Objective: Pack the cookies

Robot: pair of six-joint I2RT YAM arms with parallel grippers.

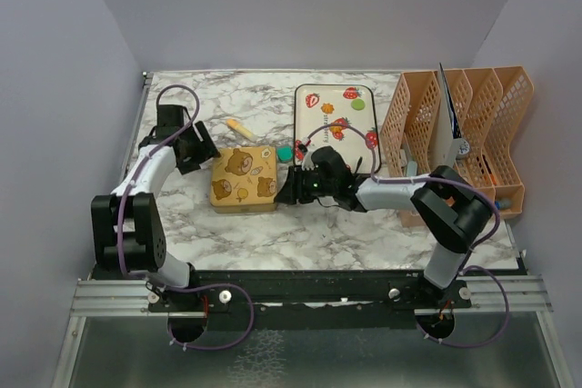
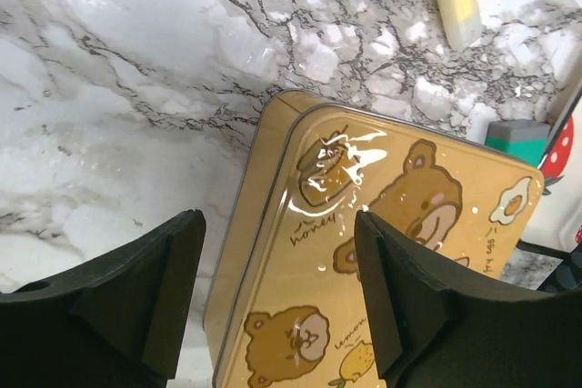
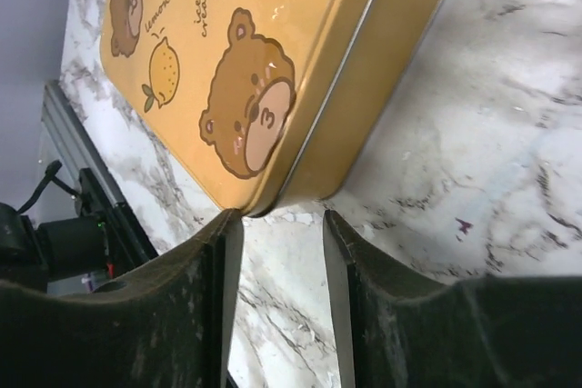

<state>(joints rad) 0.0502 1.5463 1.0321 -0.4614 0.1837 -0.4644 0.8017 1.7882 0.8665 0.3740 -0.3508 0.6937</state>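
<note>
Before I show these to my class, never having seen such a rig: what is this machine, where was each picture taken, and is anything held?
Two robot arms are bolted at the near edge of a marble table. One picture looks down from above; the other two come from wrist cameras. Between the arms lies a closed yellow bear tin. Farther back a white strawberry tray lies flat; an orange rack stands right. The left gripper and right gripper stand open at the tin's edges, holding nothing.
</note>
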